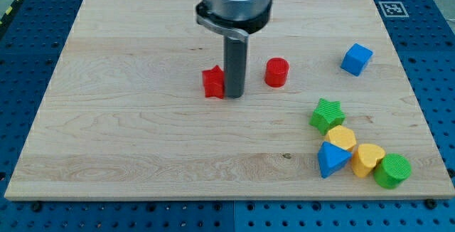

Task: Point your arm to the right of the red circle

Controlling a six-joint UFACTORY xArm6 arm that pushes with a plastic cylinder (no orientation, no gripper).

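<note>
Red circle (277, 72), a short cylinder standing upright with its axis vertical, sits on the table (128, 146) right of centre toward the far side. My tip (234, 94) rests just left of it, apart, touching the red star-like block (213, 82). No claw fitted; nothing held.

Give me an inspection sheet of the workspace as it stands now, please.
Surface: wooden board, flat, on a blue perforated base.
Job's things: red circle upright; my tip on its left, apart from it.
Clutter: red block against my tip's left; blue cube; green star, yellow block, blue triangle, yellow heart, green cylinder clustered.
Grippers: nothing seen.
Cables: nothing seen.
Surroundings: marker tag at the board's corner.
</note>
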